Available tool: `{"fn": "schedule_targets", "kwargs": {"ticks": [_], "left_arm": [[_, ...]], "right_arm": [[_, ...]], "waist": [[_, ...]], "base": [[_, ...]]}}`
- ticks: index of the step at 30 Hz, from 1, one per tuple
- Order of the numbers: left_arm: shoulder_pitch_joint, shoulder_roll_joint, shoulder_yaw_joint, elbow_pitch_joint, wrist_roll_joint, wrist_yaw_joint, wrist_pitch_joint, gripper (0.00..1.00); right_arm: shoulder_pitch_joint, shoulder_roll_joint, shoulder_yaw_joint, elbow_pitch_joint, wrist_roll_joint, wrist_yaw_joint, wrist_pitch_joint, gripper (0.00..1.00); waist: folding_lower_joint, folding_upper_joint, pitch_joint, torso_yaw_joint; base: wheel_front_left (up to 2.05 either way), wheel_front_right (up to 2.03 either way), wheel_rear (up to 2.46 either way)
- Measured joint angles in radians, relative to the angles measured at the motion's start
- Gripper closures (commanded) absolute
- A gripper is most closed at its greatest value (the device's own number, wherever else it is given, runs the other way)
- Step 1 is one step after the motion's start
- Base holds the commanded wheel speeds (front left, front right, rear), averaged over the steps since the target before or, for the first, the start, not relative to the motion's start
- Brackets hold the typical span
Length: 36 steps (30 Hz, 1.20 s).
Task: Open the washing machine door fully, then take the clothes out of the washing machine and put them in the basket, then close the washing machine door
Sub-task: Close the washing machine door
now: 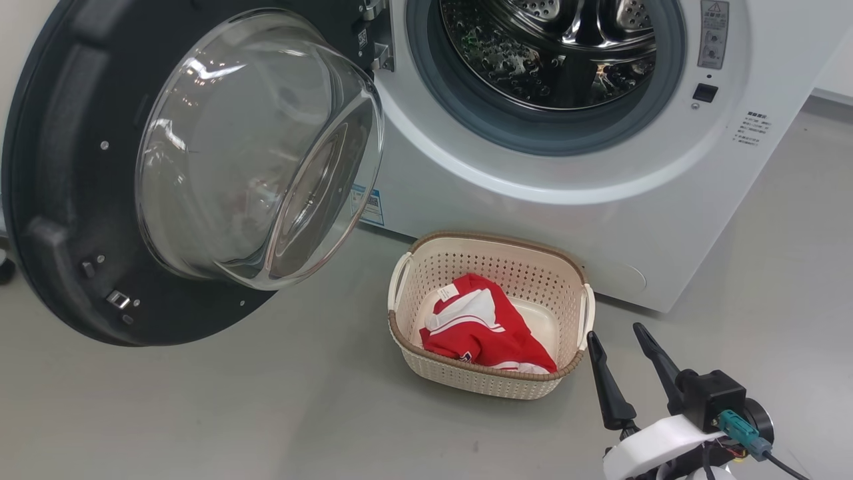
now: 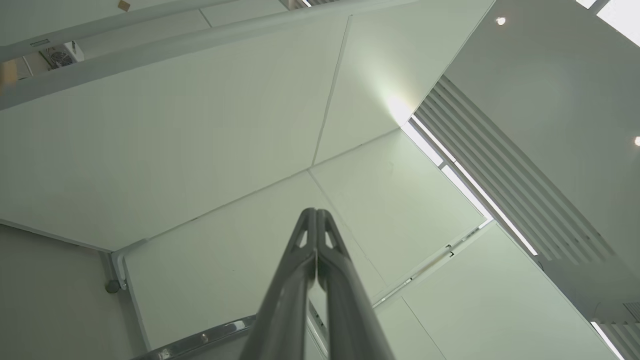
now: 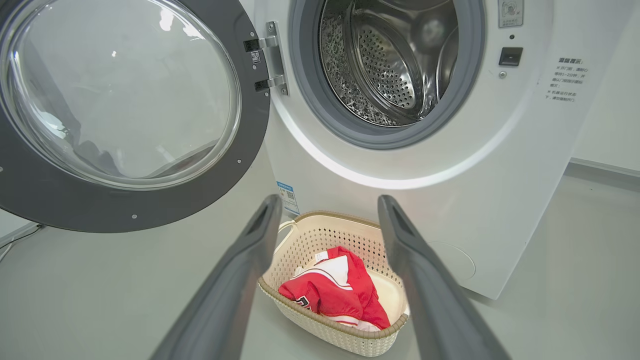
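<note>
The clothes (image 1: 493,330) lie in the basket (image 1: 480,383) by the washing machine (image 1: 533,193). The door (image 1: 60,200) is wide open. The right fingers (image 1: 606,380) are apart; the left fingers (image 2: 300,280) are pressed together.

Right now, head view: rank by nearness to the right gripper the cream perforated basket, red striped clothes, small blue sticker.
1. Cream perforated basket, just left of the right gripper.
2. Red striped clothes, inside it.
3. Small blue sticker, on the white washing machine.

Open tool (image 3: 327,205) to the right of basket (image 3: 300,235) holding red clothes (image 3: 335,292), washing machine door (image 3: 125,115) swung wide
</note>
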Motion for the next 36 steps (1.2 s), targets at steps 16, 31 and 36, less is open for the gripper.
{"fn": "schedule_targets", "kwargs": {"ticks": [16, 31, 36], "left_arm": [[-0.091, 0.168, 0.015, 0.33, -0.101, 0.092, 0.157, 1.0], [-0.094, 0.21, -0.145, 0.459, -0.103, 0.094, 0.325, 1.0], [-0.106, 0.213, -0.166, 0.485, -0.103, 0.094, 0.357, 1.0]], "right_arm": [[-0.02, -0.015, 0.002, 0.0, -0.002, 0.001, 0.0, 0.0], [-0.037, -0.02, 0.001, -0.001, -0.002, 0.003, 0.001, 0.0], [-0.039, -0.021, 0.001, -0.001, -0.002, 0.003, 0.001, 0.0]], "waist": [[0.0, 0.0, 0.029, -0.031], [0.0, 0.0, 0.051, -0.056], [0.0, 0.0, 0.056, -0.06]], "base": [[0.0, 0.0, 0.0], [0.0, 0.0, 0.0], [0.0, 0.0, 0.0]]}}
